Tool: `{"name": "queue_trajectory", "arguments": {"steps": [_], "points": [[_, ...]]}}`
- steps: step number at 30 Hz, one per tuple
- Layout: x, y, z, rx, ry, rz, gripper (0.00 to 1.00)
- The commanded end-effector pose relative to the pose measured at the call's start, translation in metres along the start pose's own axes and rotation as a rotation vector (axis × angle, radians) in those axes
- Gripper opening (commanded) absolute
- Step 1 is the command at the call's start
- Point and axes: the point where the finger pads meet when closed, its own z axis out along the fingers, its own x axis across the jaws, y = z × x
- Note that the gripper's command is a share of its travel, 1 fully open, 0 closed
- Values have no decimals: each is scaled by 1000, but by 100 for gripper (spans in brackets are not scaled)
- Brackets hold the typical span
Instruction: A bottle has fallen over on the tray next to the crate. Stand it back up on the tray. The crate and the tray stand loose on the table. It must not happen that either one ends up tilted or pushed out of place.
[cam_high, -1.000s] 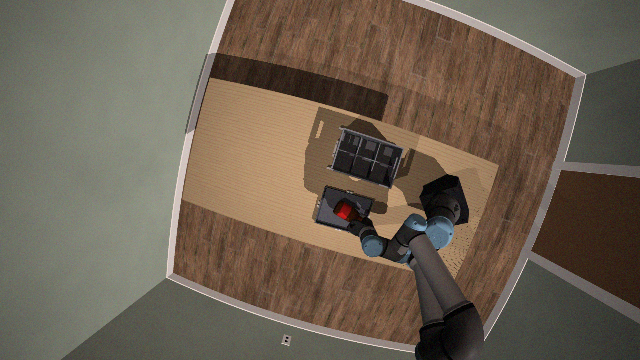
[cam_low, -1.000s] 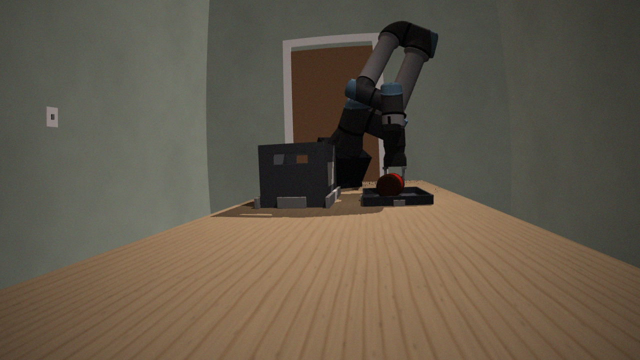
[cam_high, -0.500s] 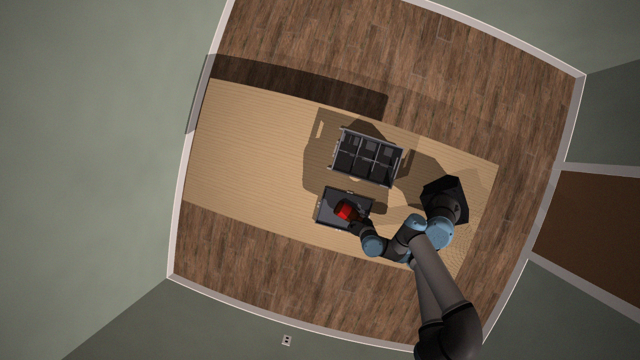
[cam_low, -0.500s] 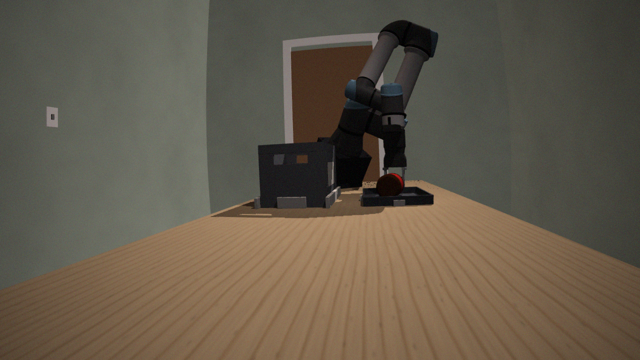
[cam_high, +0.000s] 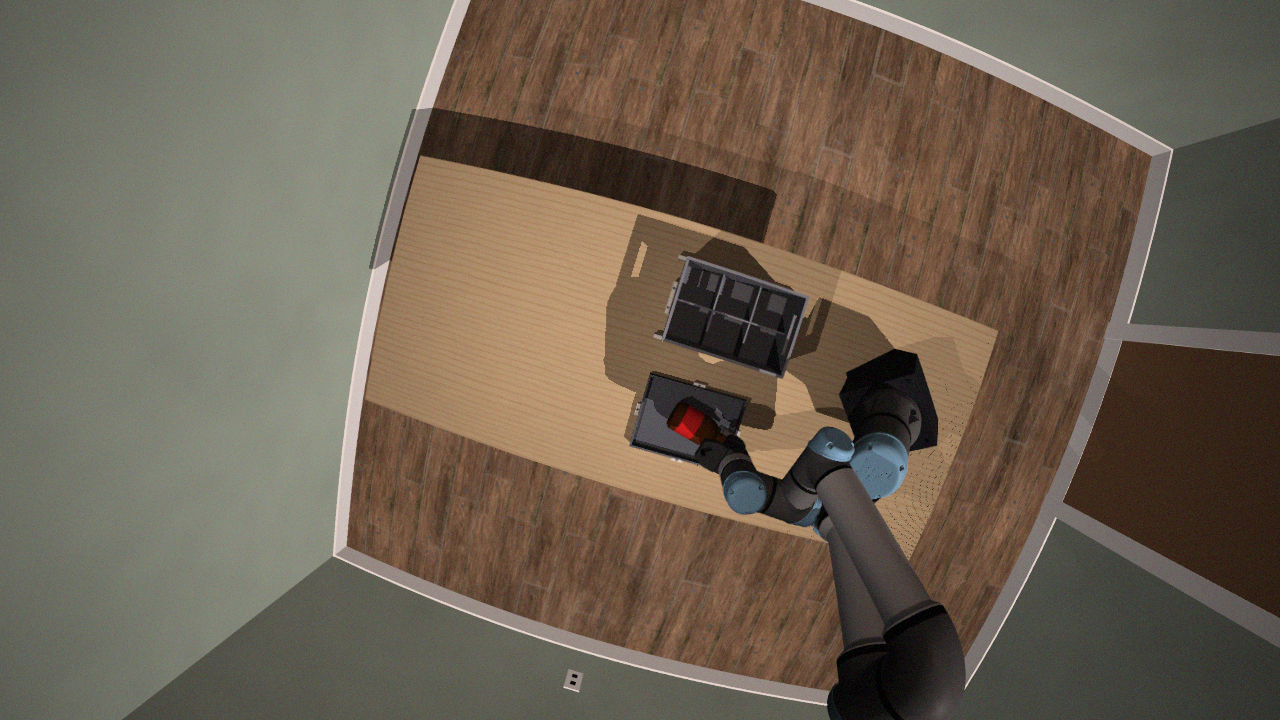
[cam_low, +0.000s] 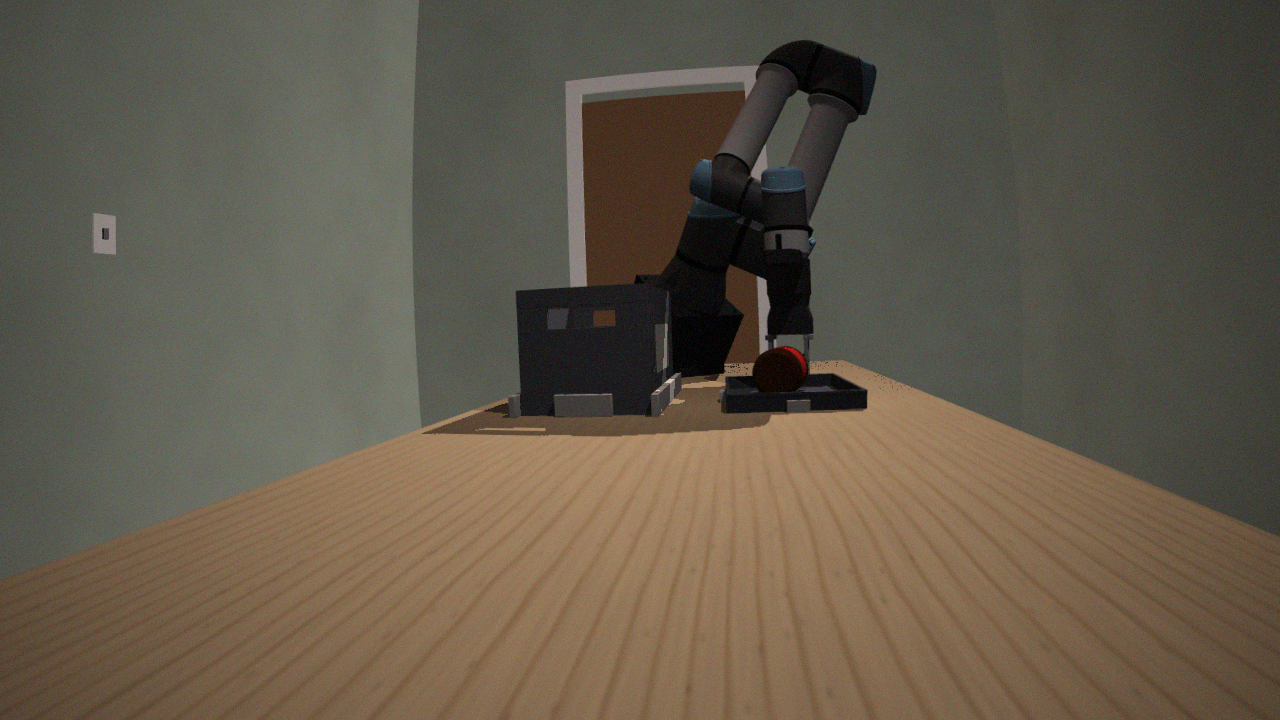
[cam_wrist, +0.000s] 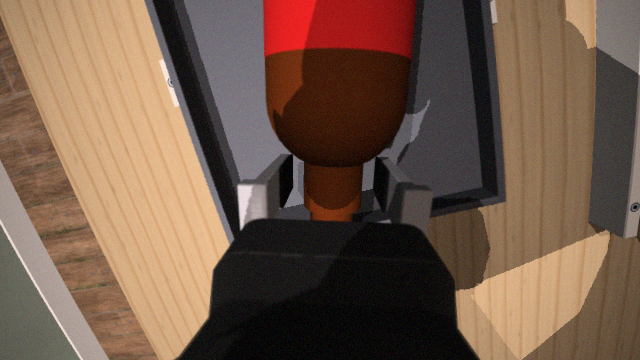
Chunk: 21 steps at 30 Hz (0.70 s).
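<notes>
A brown bottle with a red label (cam_wrist: 340, 90) lies on its side on the dark tray (cam_wrist: 450, 125). It also shows in the overhead view (cam_high: 691, 420) and, end on, in the low table view (cam_low: 780, 368). My gripper (cam_wrist: 333, 172) is open, low over the tray, with one finger on each side of the bottle's neck (cam_wrist: 332, 192). There is a gap between each finger and the neck. In the low table view the gripper (cam_low: 787, 344) hangs straight down just behind the bottle.
The dark crate (cam_high: 735, 313) with several compartments stands next to the tray, and shows at the left in the low table view (cam_low: 592, 349). Its corner shows at the right edge of the wrist view (cam_wrist: 615, 125). The robot base (cam_high: 887, 394) stands near the tray. The table edge runs close to the tray's outer side.
</notes>
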Motion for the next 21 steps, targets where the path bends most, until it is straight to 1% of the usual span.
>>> {"name": "queue_trajectory", "arguments": {"steps": [1, 14, 15, 21], "points": [[0, 0, 0, 1, 0, 0, 100], [0, 0, 0, 1, 0, 0, 100], [0, 0, 0, 1, 0, 0, 0], [0, 0, 0, 1, 0, 0, 0]]}}
